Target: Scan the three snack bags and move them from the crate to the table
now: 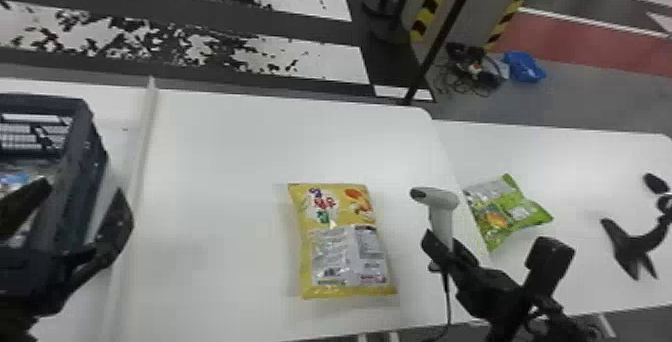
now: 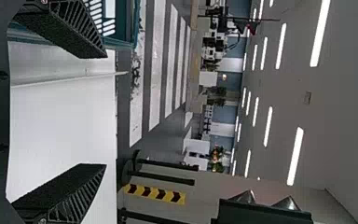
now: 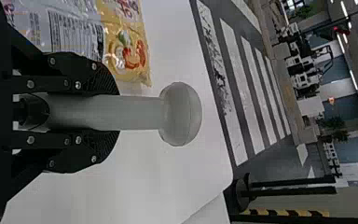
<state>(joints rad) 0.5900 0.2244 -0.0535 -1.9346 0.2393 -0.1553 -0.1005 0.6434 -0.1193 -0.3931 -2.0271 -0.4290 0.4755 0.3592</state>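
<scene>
Over the crate's [image 1: 75, 176] right side, my left gripper [image 1: 82, 206] stands open; in the left wrist view the left gripper [image 2: 105, 112] has nothing between its widely parted fingers. My right gripper [image 1: 447, 253] is shut on the handle of the white scanner [image 1: 442, 201], held upright right of the yellow snack bag [image 1: 345, 241]. In the right wrist view the right gripper [image 3: 114, 112] clasps the scanner [image 3: 182, 114] beside the yellow bag [image 3: 126, 51]. The yellow bag lies flat on the white table [image 1: 225, 166]. A green snack bag [image 1: 505, 211] lies farther right. Inside the crate, something with blue print [image 1: 15, 180] shows partly.
A black stand [image 1: 635, 246] is on the right-hand table [image 1: 575, 166]. The scanner's cable [image 1: 446, 296] hangs toward the front edge. A raised strip [image 1: 137, 166] runs between crate and main table. Behind the tables stands a black pole [image 1: 440, 36].
</scene>
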